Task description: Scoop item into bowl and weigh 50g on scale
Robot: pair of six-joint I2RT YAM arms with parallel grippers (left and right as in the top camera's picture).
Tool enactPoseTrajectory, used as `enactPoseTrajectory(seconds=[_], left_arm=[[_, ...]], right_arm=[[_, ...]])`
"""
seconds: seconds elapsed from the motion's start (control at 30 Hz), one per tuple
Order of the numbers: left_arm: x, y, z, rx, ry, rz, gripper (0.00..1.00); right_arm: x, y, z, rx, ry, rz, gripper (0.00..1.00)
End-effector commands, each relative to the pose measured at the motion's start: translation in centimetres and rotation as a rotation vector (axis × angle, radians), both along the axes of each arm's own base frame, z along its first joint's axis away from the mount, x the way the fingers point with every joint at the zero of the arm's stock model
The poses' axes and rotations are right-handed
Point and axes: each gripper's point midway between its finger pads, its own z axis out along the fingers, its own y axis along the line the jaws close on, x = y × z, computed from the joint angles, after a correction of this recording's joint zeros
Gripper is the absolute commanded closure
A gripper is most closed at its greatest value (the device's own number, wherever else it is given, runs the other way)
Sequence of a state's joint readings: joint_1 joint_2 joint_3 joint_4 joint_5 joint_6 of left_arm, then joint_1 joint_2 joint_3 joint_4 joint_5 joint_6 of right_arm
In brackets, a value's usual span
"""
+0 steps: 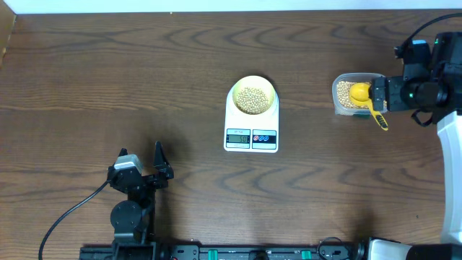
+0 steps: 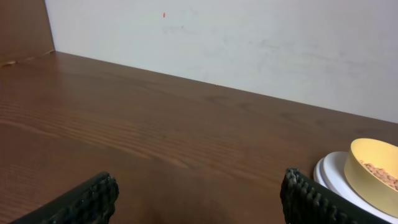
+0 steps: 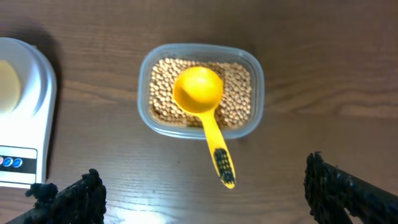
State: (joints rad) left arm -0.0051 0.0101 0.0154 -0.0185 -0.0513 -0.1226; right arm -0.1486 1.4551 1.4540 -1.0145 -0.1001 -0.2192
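I work over a dark brown table (image 1: 108, 72) with a wavy wood grain. Near its middle lies the scale (image 1: 234, 121), a flat, white, smooth slab with rounded corners, its small grey display (image 1: 238, 138) and three buttons (image 1: 264, 138) on the edge nearest me. On its platform stands the bowl (image 1: 270, 88), round and pale yellow, holding a layer of small, round, tan beans (image 1: 251, 100). To my right, well apart from the scale, sits a clear plastic tub (image 3: 257, 87) with rounded corners, filled with more of the same beans. A bright yellow plastic scoop (image 3: 199, 93) lies on them, its round cup facing up and its handle, with a black patch near the end, sticking out over the rim. My right gripper (image 3: 205, 200) hangs above the tub with its black, ribbed fingers (image 3: 71, 199) wide apart, touching and holding nothing. My left gripper (image 2: 196, 208) is held up near my own edge of the table, its jaws also spread wide and empty. Only the overhead view shows the scale's display and the whole layout. My right wrist view gives the scoop and tub up close. My left wrist view shows the pale wall (image 2: 249, 43) behind the table and the bowl from the side.
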Motion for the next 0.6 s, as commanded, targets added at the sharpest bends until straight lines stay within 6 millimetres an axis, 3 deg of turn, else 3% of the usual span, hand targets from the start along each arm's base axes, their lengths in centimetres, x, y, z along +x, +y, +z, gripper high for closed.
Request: enactPoseTrajectory(seconds=[0.0,0.27,0.57], left_arm=[[-0.2,0.5,-1.6,0.019,0.056,0.023,0.14],[-0.2,0.5,-1.6,0.019,0.056,0.023,0.14],[-0.2,0.5,-1.6,0.019,0.056,0.023,0.14]], right_arm=[[0.3,0.6,1.8,-0.007,-0.064,0.017,0.01],[1.0,0.5,1.3,-0.027,-0.231,0.008,0.01],[0.3,1.1,0.9,-0.032,-0.507,0.002,0.01]])
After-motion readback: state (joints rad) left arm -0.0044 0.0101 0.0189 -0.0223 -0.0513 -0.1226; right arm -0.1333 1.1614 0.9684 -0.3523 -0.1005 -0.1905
